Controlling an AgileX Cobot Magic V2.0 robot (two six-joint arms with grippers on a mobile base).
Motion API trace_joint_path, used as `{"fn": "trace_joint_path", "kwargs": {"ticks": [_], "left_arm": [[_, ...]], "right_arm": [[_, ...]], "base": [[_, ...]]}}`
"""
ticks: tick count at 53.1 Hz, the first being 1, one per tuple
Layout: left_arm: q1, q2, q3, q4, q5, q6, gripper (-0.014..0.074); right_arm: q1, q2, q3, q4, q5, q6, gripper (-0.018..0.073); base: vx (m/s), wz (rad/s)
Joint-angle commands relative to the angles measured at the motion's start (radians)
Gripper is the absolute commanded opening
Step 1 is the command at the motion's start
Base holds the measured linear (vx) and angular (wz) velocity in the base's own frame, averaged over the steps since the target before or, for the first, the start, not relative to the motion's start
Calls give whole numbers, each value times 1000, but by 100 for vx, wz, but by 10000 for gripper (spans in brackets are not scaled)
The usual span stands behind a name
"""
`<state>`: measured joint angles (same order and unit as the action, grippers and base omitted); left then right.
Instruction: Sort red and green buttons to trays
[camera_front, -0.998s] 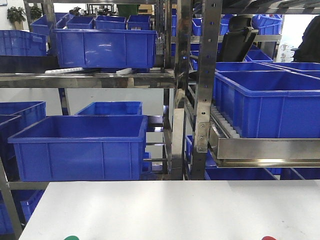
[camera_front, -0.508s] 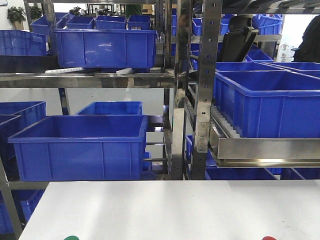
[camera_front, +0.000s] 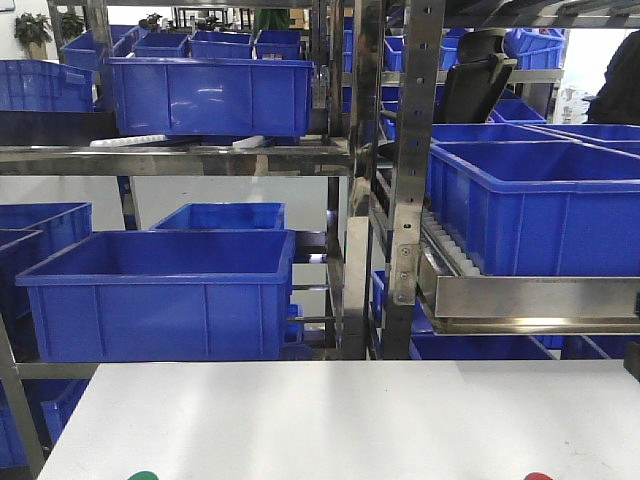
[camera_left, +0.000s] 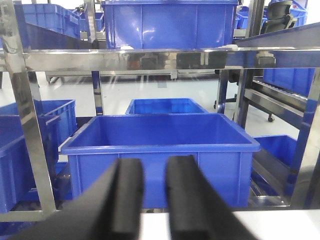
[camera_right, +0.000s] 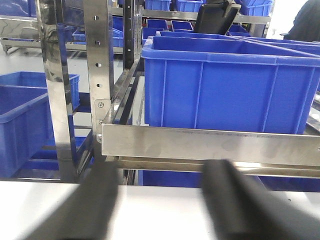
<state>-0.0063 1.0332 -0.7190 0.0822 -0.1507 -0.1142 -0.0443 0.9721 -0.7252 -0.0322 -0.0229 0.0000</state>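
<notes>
At the bottom edge of the front view a small rounded green sliver (camera_front: 143, 476) shows on the left and a red one (camera_front: 538, 476) on the right. Too little shows to tell whether they are buttons or trays. My left gripper (camera_left: 155, 169) hangs above the white table's far edge, facing a blue crate (camera_left: 160, 150). Its fingers stand a narrow gap apart with nothing between them. My right gripper (camera_right: 162, 172) is blurred, its fingers wide apart and empty over the table (camera_right: 160, 210).
Steel racking (camera_front: 405, 200) loaded with deep blue crates (camera_front: 160, 295) stands right behind the white table (camera_front: 340, 420). A steel rail (camera_right: 210, 145) under another crate (camera_right: 230, 85) juts out at the right. A dark piece (camera_front: 633, 360) shows at the front view's right edge.
A dark piece has come into the front view at its right edge. The green and red slivers have not moved.
</notes>
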Motion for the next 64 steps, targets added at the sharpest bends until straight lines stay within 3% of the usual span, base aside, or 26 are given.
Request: {"fn": "trace_joint_path", "kwargs": {"ticks": [1, 4, 17, 35, 48, 64], "left_arm": [[0, -11, -36, -1, -70, -12, 444], [0, -11, -35, -2, -71, -11, 486], [0, -11, -33, -2, -70, -11, 519], [0, -11, -33, -9, -70, -11, 514], [0, -11, -33, -9, -66, -11, 514], [0, -11, -33, -9, -37, -11, 514]], "right_arm": [[-5, -3, -37, -2, -108, 7, 656], [-5, 1, -37, -3, -120, 7, 731], [-5, 18, 0, 8, -315, 68, 685], [-4, 259, 495, -137, -899, 169, 545], [-4, 696, 579, -129, -1320, 147, 539], [-4, 992, 394, -179, -1317, 111, 538]], "base": [[0, 0], [0, 0], [0, 0], [0, 0], [0, 0], [0, 0]]}}
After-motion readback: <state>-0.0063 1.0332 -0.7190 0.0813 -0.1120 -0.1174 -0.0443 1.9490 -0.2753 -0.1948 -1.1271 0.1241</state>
